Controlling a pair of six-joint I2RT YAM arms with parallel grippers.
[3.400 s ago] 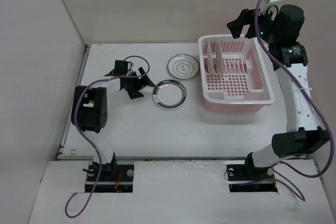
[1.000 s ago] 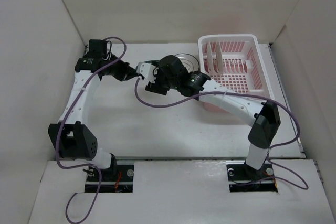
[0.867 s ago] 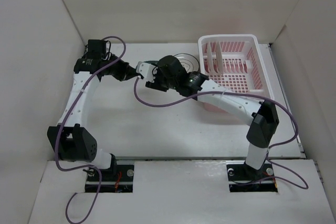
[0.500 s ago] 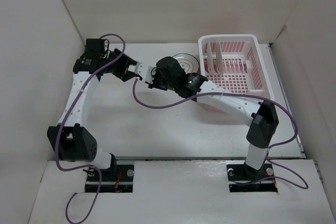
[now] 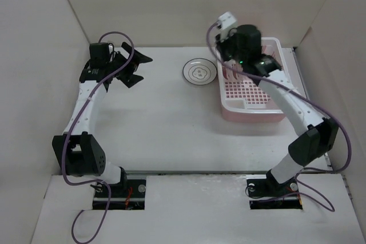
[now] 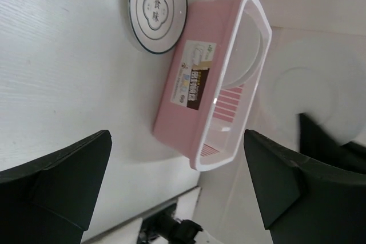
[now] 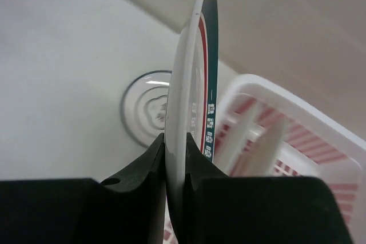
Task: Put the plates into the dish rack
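The right pincer (image 7: 176, 148) is clamped on the lower edge of the green-rimmed plate (image 7: 193, 78), holding it upright on edge above the far left corner of the dish rack (image 5: 269, 112), not yet lowered in. At least one white plate (image 7: 267, 141) stands upright inside the rack; the arm hides whether there are more. The flower plate (image 5: 200, 72) lies flat on the table just left of the rack. The left pincer (image 5: 137, 70) hangs well left of the rack, fingers wide apart and empty. By my judgement one plate is about to be slotted and one is left to fetch
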